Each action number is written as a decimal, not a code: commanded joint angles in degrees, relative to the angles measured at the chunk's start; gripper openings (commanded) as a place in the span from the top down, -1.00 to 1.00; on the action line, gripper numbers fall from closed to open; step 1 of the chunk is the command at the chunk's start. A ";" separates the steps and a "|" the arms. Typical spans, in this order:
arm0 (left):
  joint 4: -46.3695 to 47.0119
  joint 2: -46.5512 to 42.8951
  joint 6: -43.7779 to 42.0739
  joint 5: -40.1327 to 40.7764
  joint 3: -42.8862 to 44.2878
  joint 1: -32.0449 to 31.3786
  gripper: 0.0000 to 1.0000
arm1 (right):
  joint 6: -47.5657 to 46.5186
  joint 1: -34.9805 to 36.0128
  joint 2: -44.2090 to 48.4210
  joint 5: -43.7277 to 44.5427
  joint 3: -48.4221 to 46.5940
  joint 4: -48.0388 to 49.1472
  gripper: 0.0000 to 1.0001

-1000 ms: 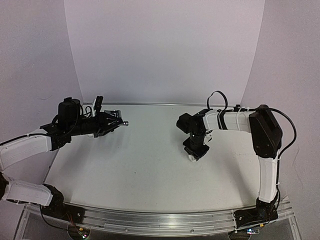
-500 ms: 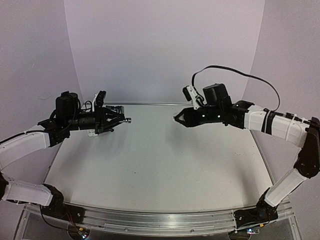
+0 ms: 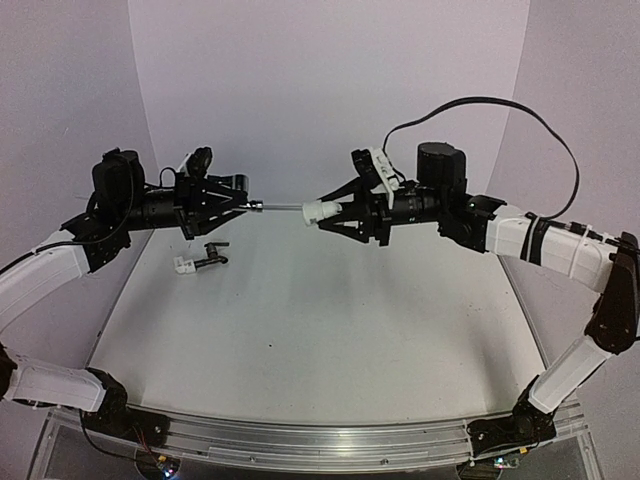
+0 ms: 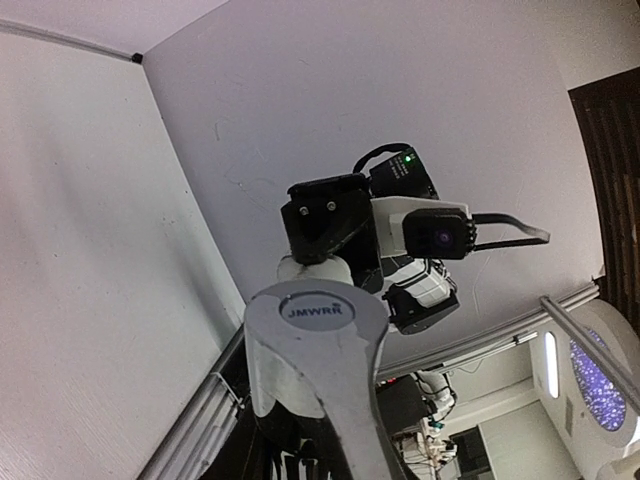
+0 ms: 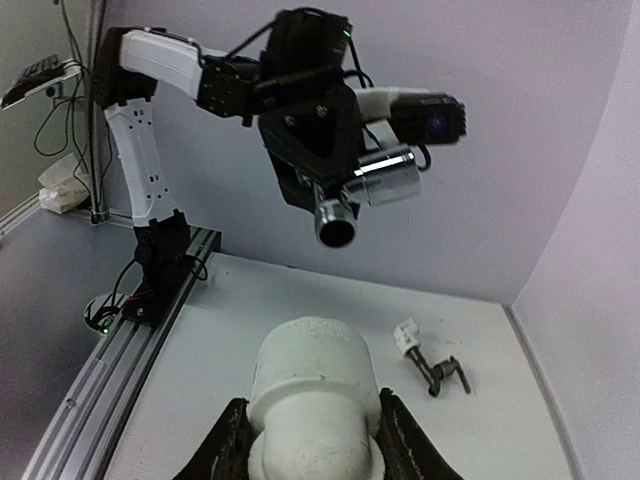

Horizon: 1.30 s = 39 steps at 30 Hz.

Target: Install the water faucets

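My left gripper (image 3: 240,205) is shut on the shiny silver water faucet (image 3: 250,205), held in the air with its threaded end (image 5: 335,230) pointing right. The faucet's lever cap (image 4: 315,325) fills the left wrist view. My right gripper (image 3: 335,212) is shut on a white cylindrical fitting (image 3: 316,212), raised to the same height and facing the faucet across a small gap. The fitting (image 5: 312,385) sits between my right fingers (image 5: 232,440). The dark water faucet (image 3: 208,258), with a white fitting (image 3: 184,266) on its end, lies on the table below my left gripper.
The white table (image 3: 320,320) has a metal rail (image 3: 300,440) along its near edge with both arm bases on it. A white backdrop (image 3: 320,90) curves up behind the table. A black cable (image 3: 480,105) loops above my right arm.
My right arm rose off the table with the white fitting and swung left to face the left gripper. My left gripper lifted the silver faucet higher, uncovering the dark faucet on the table.
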State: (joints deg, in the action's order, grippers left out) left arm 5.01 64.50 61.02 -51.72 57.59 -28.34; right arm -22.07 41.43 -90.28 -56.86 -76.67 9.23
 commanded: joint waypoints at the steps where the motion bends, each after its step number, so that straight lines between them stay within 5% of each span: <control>1: 3.07 -1.98 5.95 -2.17 4.39 -0.01 1.00 | -8.19 0.84 -1.57 -9.78 -2.04 16.90 1.00; 16: 3.38 -3.42 11.41 2.72 6.98 -3.99 1.00 | -3.92 4.30 -14.90 -8.88 -13.38 36.69 1.00; 27: 3.55 -4.88 12.08 5.12 6.14 -4.10 1.00 | 1.20 5.36 -15.66 -7.53 -12.71 44.71 1.00; 39: 3.69 -5.13 11.55 5.23 6.33 -4.27 1.00 | 0.97 6.48 -18.28 -8.38 -17.27 39.50 1.00</control>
State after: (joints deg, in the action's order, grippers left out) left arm 5.02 60.66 72.55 -46.72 62.13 -32.25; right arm -21.54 47.03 -107.15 -66.15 -90.39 48.77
